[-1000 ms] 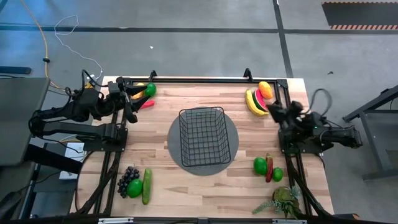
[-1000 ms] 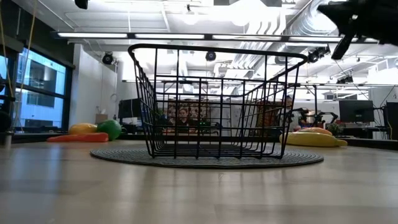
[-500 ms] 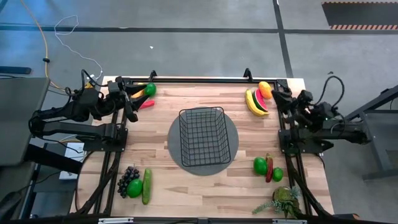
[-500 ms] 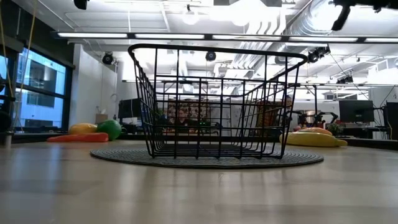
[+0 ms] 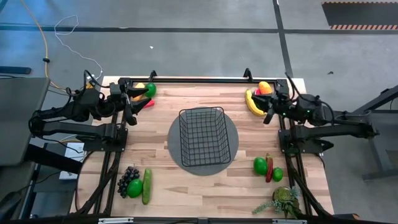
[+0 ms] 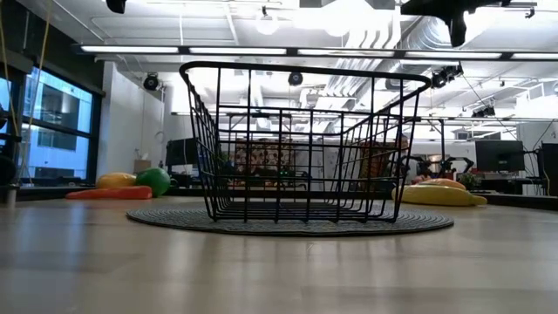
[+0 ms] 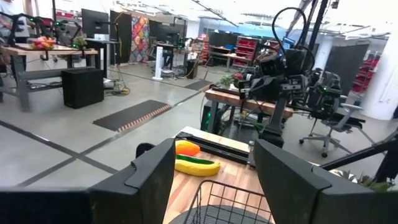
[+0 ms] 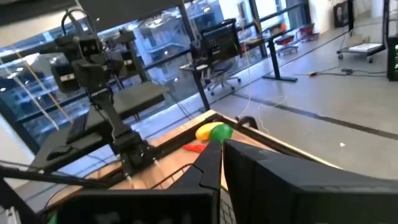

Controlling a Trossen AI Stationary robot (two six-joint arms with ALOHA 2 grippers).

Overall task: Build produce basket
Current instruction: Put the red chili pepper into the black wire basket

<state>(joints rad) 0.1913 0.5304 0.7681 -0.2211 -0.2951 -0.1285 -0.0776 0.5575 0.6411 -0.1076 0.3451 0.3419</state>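
Observation:
The black wire basket [image 5: 202, 137] stands on a dark round mat [image 5: 177, 149] at the table's middle; it also shows in the low view [image 6: 301, 144]. Produce lies in four groups: banana, watermelon slice and orange [image 5: 256, 99] far right; green fruits and a chili [image 5: 267, 167] near right; grapes, green fruit and cucumber [image 5: 137, 183] near left; yellow and green fruits and a chili [image 5: 144, 93] far left. My right gripper [image 5: 268, 111] is shut and empty, high above the table beside the banana group. My left gripper [image 5: 129, 106] is open and empty at the far left.
A leafy green plant [image 5: 283, 200] lies at the near right corner. Black frame rails run along the table's left, right and far edges. Bare wood lies between the mat and the produce groups.
My right arm has stretched out from its folded pose, and its gripper has swung toward the table's left and come to hover by the banana group, high above the table.

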